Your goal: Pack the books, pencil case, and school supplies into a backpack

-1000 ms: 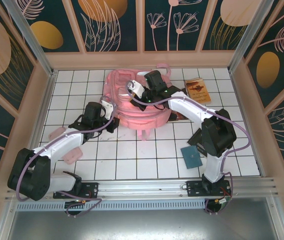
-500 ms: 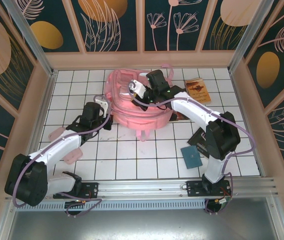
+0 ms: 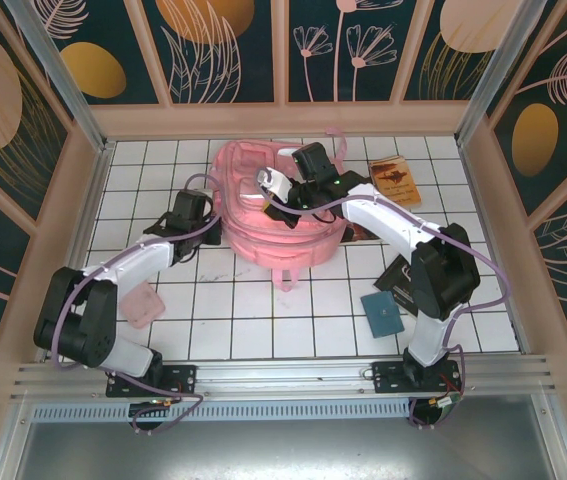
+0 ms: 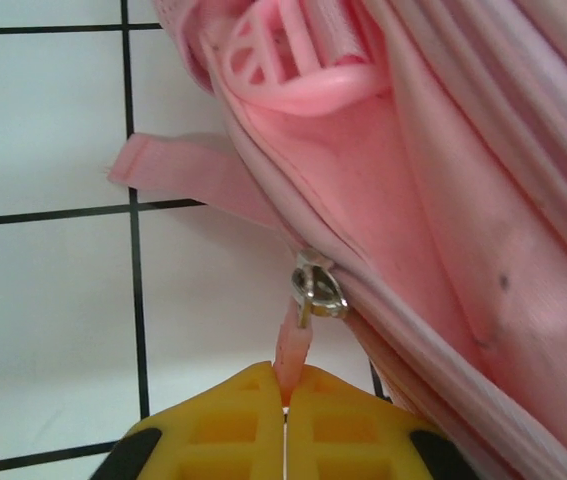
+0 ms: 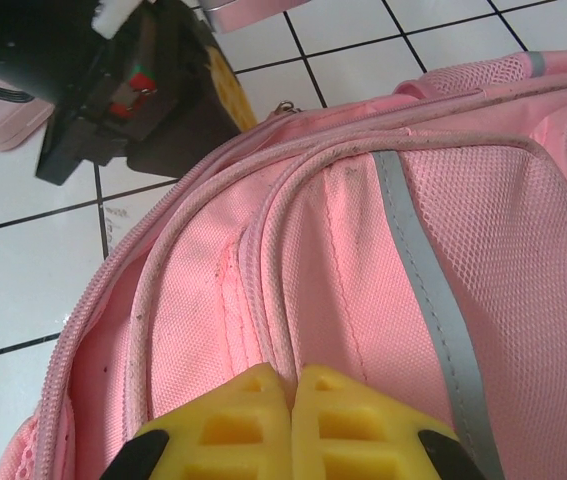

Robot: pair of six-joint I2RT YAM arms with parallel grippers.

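White-tiled worktop (image 3: 253,320) — pink backpack (image 3: 248,225) at twelve o'clock. At its nine o'clock edge the left tool (image 4: 285,385) grasps the zipper pull (image 4: 293,345); right tool (image 5: 291,385) clenched against its fabric.

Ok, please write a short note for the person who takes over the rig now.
Left end effector: shut on the zipper pull of the backpack.
Right end effector: shut, on the backpack; whether it pinches fabric is unclear.
Orange-brown book lies on the table, right of the backpack, unpacked.
To do: open the zip, pack books and supplies.
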